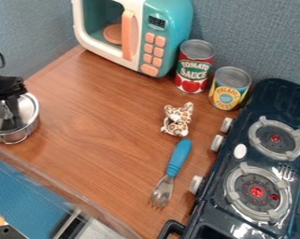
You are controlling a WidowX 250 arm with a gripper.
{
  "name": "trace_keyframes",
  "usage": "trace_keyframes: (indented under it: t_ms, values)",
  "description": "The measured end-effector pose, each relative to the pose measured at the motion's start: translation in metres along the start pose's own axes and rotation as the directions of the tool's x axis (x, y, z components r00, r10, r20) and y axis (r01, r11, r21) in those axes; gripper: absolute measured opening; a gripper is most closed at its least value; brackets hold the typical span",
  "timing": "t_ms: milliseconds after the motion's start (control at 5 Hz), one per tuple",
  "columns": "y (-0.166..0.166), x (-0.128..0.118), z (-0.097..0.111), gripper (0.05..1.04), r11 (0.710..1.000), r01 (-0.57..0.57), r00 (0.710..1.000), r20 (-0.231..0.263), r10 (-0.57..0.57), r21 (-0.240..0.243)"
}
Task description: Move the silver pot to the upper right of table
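The silver pot (pixel 32 117) stands upright at the left edge of the wooden table, near its front-left border. My black gripper (pixel 13 122) hangs over the pot from the left, its lower end down inside the rim. The gripper's tips overlap the pot's inside, and whether they touch its wall or bottom is not clear.
A teal toy microwave (pixel 167 28) stands at the back, with a red can (pixel 194 67) and a yellow can (pixel 229 88) to its right. A spotted toy (pixel 177 119) and a blue-handled fork (pixel 179 158) lie mid-table. The dark stove (pixel 205 212) takes up the right side.
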State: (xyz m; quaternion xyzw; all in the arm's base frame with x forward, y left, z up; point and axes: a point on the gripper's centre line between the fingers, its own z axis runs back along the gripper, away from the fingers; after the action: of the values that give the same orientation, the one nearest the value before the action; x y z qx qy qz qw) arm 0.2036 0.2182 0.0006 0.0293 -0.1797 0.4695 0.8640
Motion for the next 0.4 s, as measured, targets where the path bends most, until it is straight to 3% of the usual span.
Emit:
trace_keyframes:
  t_ms: [200, 400]
  values:
    - [-0.0015, 0.0009, -0.0002, 0.346, 1.0, 0.017, 1.0, 0.009, -0.017, 0.016]
    - [-0.0018, -0.0001, -0.0004, 0.14, 1.0, 0.011, 1.0, 0.006, -0.011, 0.016]
